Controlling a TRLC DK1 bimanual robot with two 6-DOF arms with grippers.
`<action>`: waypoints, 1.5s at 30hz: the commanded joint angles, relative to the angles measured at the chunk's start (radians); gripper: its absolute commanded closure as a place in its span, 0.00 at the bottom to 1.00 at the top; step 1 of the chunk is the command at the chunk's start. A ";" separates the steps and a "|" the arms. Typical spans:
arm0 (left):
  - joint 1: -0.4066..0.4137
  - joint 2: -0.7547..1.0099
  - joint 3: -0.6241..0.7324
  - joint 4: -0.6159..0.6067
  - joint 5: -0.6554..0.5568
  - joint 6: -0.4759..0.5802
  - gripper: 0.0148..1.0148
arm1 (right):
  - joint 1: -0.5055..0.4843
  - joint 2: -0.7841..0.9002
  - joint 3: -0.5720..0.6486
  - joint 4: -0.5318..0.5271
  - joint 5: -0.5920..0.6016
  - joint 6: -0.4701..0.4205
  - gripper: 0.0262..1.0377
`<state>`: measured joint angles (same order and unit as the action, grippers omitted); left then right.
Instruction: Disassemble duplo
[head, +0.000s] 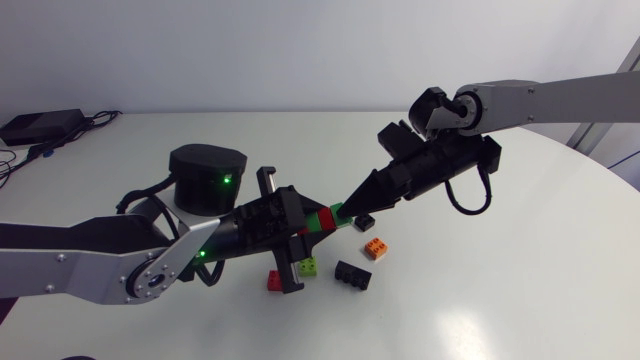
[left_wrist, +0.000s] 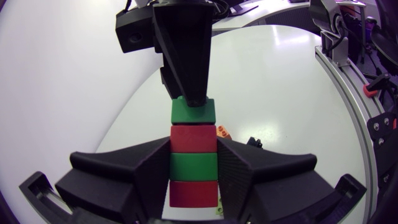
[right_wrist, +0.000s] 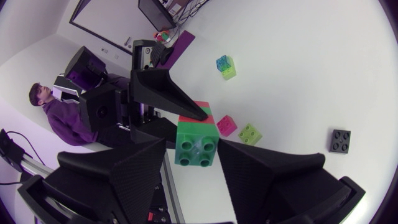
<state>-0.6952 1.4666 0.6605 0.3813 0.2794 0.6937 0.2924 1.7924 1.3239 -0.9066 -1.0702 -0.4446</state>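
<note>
A stack of red and green duplo bricks (head: 323, 218) (left_wrist: 193, 146) is held above the table, with my left gripper (head: 300, 228) (left_wrist: 193, 177) shut on its lower bricks. The green end brick (left_wrist: 193, 112) (right_wrist: 197, 144) sticks out past the left fingers. My right gripper (head: 346, 208) (right_wrist: 197, 165) comes in from the opposite side. Its two fingers press on that green brick from both sides, studs facing the right wrist camera. In the left wrist view the right gripper (left_wrist: 189, 99) shows edge-on, right over the green brick.
Loose bricks lie on the table under the grippers: two black (head: 363, 222) (head: 352, 274), an orange (head: 376, 247), a lime (head: 308, 266) and a red one (head: 275, 281). A black round housing is part of the left arm.
</note>
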 joint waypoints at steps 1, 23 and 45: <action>-0.006 0.014 0.034 0.014 -0.006 -0.010 0.70 | 0.011 -0.019 -0.029 0.003 -0.002 0.015 0.73; 0.008 -0.032 -0.019 0.013 -0.009 -0.002 0.70 | -0.193 -0.027 -0.003 0.090 0.243 -0.014 0.75; -0.010 -0.075 -0.032 -0.015 -0.042 0.001 0.70 | 0.019 0.068 -0.224 0.406 1.038 -0.019 0.15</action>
<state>-0.6960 1.4063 0.6495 0.3702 0.2459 0.6945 0.3202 1.8427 1.1164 -0.4950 -0.0246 -0.4641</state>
